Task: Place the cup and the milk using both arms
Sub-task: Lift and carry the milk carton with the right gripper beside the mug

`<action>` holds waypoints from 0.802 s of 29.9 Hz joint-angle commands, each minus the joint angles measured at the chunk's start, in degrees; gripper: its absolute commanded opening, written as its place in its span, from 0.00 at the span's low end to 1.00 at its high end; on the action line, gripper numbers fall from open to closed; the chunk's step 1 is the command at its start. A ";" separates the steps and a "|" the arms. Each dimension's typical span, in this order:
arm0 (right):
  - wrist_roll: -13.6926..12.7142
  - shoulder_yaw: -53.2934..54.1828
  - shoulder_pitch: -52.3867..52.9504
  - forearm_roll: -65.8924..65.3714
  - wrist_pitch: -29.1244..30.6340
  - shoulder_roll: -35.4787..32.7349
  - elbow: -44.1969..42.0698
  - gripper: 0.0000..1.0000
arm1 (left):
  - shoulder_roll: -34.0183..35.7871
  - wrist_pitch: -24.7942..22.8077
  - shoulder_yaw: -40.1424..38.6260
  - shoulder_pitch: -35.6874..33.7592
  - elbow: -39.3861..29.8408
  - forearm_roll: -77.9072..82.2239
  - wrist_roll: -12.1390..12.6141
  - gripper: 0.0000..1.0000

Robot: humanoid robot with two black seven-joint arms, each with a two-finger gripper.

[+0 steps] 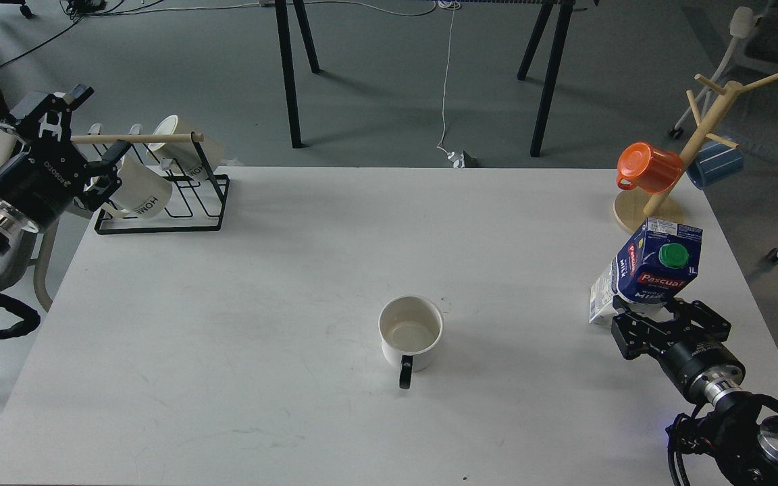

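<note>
Right gripper (pixel 645 312) is clamped on the lower part of the milk carton (pixel 659 270) near the table's right edge. The carton is tilted, green cap facing the camera; can't tell if its base touches the table (pixel 227 351). Cup (pixel 410 332) stands upright on the table, a bit right of centre toward the near edge, handle pointing at the near edge, nothing touching it, well apart from both arms. Left gripper (pixel 95 131) is raised off the table's far-left corner, fingers spread wide, empty, in front of the mug rack (pixel 159 202) with the HOME mugs (pixel 142 192). Orange cup (pixel 649 167) hangs on the wooden mug tree (pixel 706 135) at the far-right corner.
</note>
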 commanded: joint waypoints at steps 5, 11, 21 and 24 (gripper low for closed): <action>1.57 0.26 0.00 -3.94 0.00 0.01 3.41 0.66 | 0.00 0.00 0.00 0.62 0.00 0.09 0.00 0.94; 2.71 0.17 -0.09 -6.93 0.00 0.18 6.92 0.67 | -0.09 0.00 0.35 0.62 0.00 0.96 0.00 0.94; 5.52 -0.01 -0.79 -13.52 0.00 4.92 10.62 0.67 | -0.97 0.00 0.70 0.53 0.00 1.58 0.00 0.94; 6.14 -0.01 -1.58 -15.72 0.00 7.73 10.71 0.67 | -0.97 0.00 0.70 0.53 0.00 1.58 0.00 0.94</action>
